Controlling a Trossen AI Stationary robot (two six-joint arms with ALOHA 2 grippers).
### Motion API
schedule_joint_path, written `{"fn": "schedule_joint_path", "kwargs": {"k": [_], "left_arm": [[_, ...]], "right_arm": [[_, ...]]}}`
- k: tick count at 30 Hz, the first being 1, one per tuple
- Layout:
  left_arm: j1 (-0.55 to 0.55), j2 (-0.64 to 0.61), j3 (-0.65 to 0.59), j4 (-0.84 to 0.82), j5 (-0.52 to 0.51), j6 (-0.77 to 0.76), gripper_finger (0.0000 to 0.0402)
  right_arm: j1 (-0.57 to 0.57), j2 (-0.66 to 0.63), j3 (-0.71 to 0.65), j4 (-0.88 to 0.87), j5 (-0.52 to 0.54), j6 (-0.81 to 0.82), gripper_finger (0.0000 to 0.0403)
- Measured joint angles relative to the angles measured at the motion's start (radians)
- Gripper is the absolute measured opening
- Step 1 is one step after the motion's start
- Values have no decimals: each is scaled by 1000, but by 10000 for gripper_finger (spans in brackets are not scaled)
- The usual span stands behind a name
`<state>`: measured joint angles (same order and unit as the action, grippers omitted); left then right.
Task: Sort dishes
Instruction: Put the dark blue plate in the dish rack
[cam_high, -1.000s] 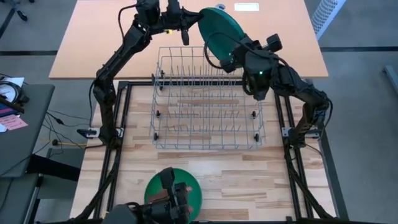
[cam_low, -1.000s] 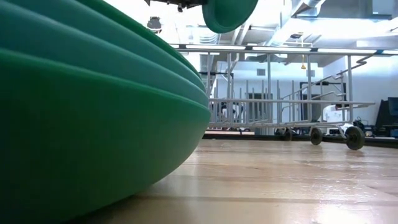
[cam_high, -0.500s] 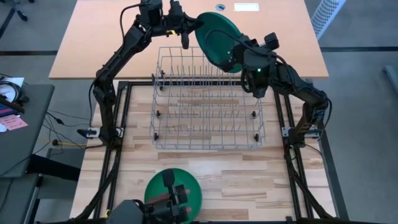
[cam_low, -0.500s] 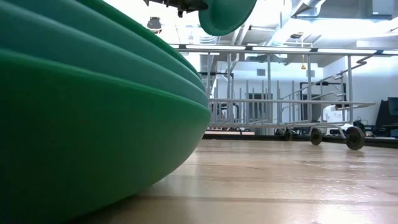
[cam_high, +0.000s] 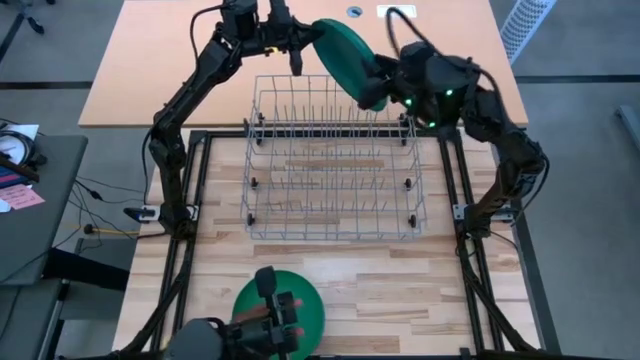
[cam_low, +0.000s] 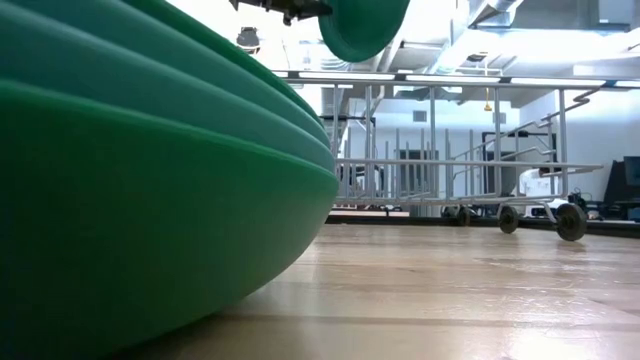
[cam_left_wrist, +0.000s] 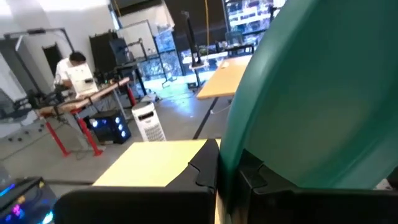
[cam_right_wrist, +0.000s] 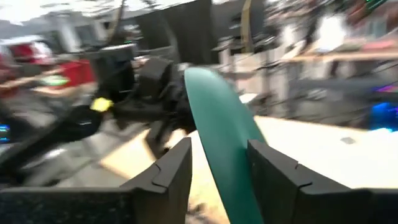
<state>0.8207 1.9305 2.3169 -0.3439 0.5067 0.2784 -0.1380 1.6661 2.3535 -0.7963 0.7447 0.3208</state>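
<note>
A dark green plate (cam_high: 345, 55) hangs on edge above the far rim of the wire rack (cam_high: 335, 160). My left gripper (cam_high: 305, 38) is shut on it from the table's left. My right gripper (cam_high: 372, 92) stands open at the plate's opposite rim. Its two fingers (cam_right_wrist: 171, 168) flank the plate (cam_right_wrist: 221, 130), with a gap showing on one side. In the low view the plate (cam_low: 365, 25) shows at the top. A stack of green plates (cam_high: 300, 300) lies on the table near the front edge and fills the low view's left (cam_low: 150, 200). My left gripper pinches the plate's rim (cam_left_wrist: 229, 155) between its two fingers (cam_left_wrist: 208, 169), one on each face. The fingers come in level from the table's left. The plate stands on edge, lifted clear above the rack.
The wire rack's upright tines (cam_low: 450, 180) fill the table's middle. Black frame rails (cam_high: 190, 200) run along both sides of the wooden top. A tan table (cam_high: 180, 60) lies beyond the rack. A person (cam_left_wrist: 74, 68) sits in the room behind.
My right gripper has opened and let go of the plate, rolling its wrist and drawing back a little toward the table's right and far side. The plate has stayed in my left gripper and now shows more edge-on from above.
</note>
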Motion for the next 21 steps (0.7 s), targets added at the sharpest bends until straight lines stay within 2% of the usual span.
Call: {"fn": "schedule_joint_path", "kwargs": {"k": [2,5,10,12,14,17,21], "left_arm": [[2,0,0,14,7,-6,2],[5,-2,-1,29,-4,11,1],[0,-40,-1,140,-142,153,1],[-1,-52,0,218,-196,225,1],[-1,-57,0,298,-214,298,1],[-6,-59,0,445,-249,331,1],[-26,-65,0,588,-350,341,2]], "right_arm": [[-11,-5,2,-6,-40,40,169],[-19,-15,0,-16,-46,100,173],[-20,-52,-1,-3,-53,267,173],[-32,-75,-1,-13,-68,390,173],[-54,-95,0,-16,-115,516,173],[-91,-113,0,-9,-195,655,173],[-133,-107,0,79,-379,678,173]]}}
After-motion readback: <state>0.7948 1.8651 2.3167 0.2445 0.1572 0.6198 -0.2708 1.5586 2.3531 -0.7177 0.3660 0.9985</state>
